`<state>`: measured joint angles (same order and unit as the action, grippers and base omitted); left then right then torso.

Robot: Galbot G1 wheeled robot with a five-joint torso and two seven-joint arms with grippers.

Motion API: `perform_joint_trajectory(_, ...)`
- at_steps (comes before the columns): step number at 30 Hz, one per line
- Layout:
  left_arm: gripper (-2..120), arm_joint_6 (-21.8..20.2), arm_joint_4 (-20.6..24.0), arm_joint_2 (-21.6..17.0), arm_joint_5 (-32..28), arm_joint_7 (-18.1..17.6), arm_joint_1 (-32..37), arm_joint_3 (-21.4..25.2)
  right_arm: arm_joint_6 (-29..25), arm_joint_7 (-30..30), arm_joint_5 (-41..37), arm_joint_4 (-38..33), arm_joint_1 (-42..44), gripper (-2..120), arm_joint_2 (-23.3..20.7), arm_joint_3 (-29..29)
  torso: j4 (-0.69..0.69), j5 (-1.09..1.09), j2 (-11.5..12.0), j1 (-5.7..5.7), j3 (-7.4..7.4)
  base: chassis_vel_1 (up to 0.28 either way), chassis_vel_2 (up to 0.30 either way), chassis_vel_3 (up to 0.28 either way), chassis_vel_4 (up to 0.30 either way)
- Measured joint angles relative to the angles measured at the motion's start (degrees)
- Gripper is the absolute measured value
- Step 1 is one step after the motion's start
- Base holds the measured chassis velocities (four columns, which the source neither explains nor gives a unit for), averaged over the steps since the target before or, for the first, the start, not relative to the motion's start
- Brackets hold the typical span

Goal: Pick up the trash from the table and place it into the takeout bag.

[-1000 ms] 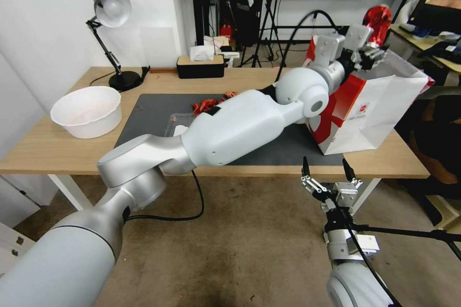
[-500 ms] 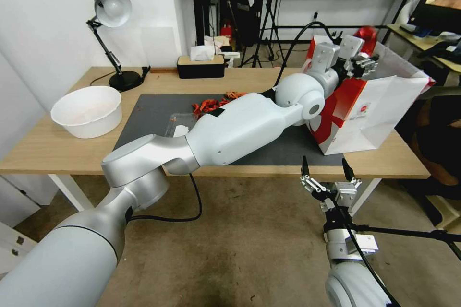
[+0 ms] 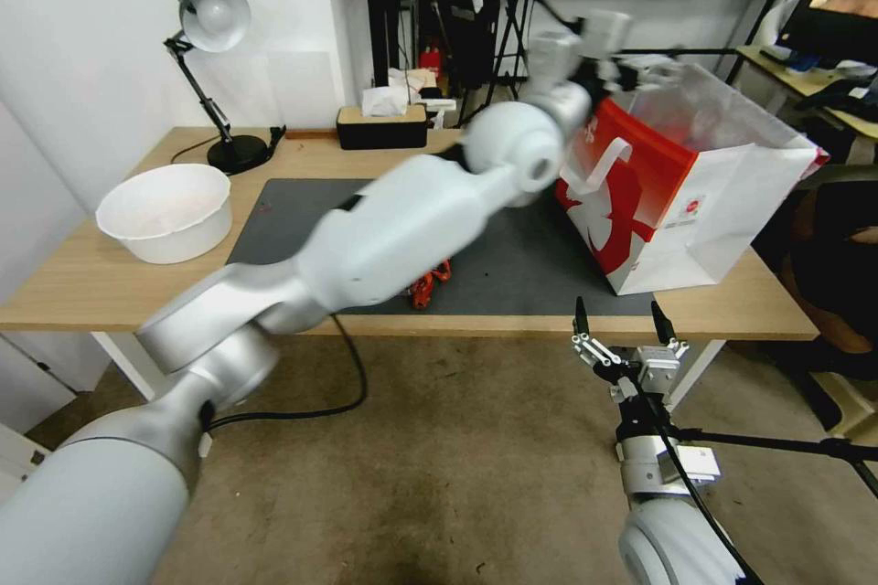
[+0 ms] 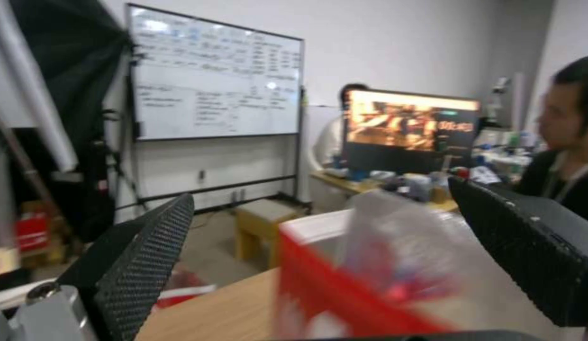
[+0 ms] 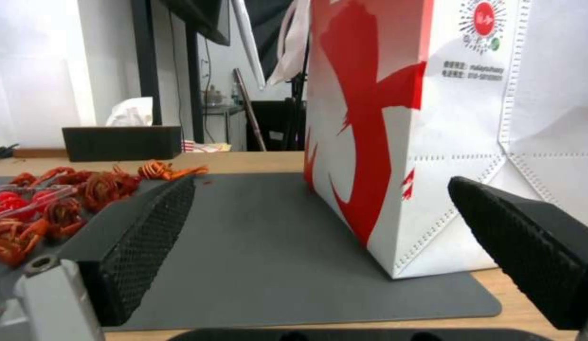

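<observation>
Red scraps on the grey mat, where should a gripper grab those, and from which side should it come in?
Probably from straight above: the red scraps lie as a loose, low heap flat on the mat, so a sideways approach would likely just push them. Pinch the thickest clump. The right gripper, open, sits by the table front edge.

The right gripper (image 5: 319, 255) has its two black ribbed jaws spread wide apart, with nothing between them, low at the near edge of the light-wood counter (image 5: 256, 162). Ahead, the boxy white takeout bag with red figure print (image 5: 433, 123) stands partly on the dark grey rectangular mat (image 5: 268, 246). A heap of curled red-orange scraps (image 5: 60, 199) lies on the mat away from the bag, and a black box holding white tissue (image 5: 122, 137) sits at the counter's far side.
</observation>
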<state>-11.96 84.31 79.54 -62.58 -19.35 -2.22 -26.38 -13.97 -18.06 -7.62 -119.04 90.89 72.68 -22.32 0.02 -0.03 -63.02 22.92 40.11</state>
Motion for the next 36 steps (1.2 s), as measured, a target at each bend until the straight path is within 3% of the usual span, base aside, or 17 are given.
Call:
perform_joint_trajectory(4, 100, -0.2, 2.4, -4.0, -0.1, -0.1, 1.6, 1.2, 0.1, 0.1, 0.1, 0.0, -0.1, 100, 0.0, 0.1, 0.0, -0.01, 0.0, 0.0, 0.0, 0.0, 0.0, 0.0, 0.0)
perform_joint_trajectory(7, 100, 0.1, 6.4, -12.7, 0.4, 0.9, 6.7, 4.1, 0.2, 0.1, 0.1, 0.0, 0.0, 100, -0.3, 0.2, 0.01, 0.0, 0.0, 0.0, 0.0, 0.0, 0.0, 0.0, 0.0)
perform_joint_trajectory(12, 100, 0.3, 9.8, -17.7, 1.1, 1.6, 11.1, 7.1, 0.2, 0.2, 0.2, 0.0, 0.1, 100, -0.3, 0.2, 0.0, 0.02, 0.0, 0.0, -0.01, 0.0, 0.0, 0.0, 0.0)
perform_joint_trajectory(15, 100, 0.5, 14.7, -23.1, 2.0, 2.3, 17.6, 12.1, 0.2, 0.2, 0.3, 0.2, 0.0, 100, -0.4, 0.5, -0.01, 0.02, 0.0, 0.0, 0.0, 0.0, 0.0, 0.0, 0.0)
perform_joint_trajectory(19, 100, 1.0, 18.2, -27.1, 3.2, 3.1, 22.9, 16.0, 0.2, 0.3, 0.4, 0.4, -0.1, 100, -0.5, 0.6, -0.03, 0.03, 0.0, 0.0, -0.01, 0.0, 0.0, 0.0, 0.0)
perform_joint_trajectory(26, 100, 2.0, 22.0, -31.6, 5.3, 4.4, 32.0, 22.7, 0.2, 0.3, 0.6, 0.7, -0.3, 100, -0.6, 1.1, -0.02, 0.01, 0.0, 0.0, -0.01, 0.0, 0.0, 0.0, 0.0)
perform_joint_trajectory(28, 100, 2.9, 23.9, -33.4, 6.8, 5.4, 38.1, 27.7, 0.2, 0.4, 0.7, 0.9, -0.3, 100, -0.6, 1.3, -0.01, 0.03, 0.0, 0.0, -0.01, 0.0, 0.0, 0.0, 0.0)
perform_joint_trajectory(36, 100, 6.0, 26.9, -35.3, 10.8, 6.2, 48.6, 35.8, 0.0, 0.4, 1.1, 1.5, -0.7, 100, -0.6, 1.8, -0.03, 0.02, 0.0, -0.01, -0.01, 0.0, 0.0, 0.0, 0.0)
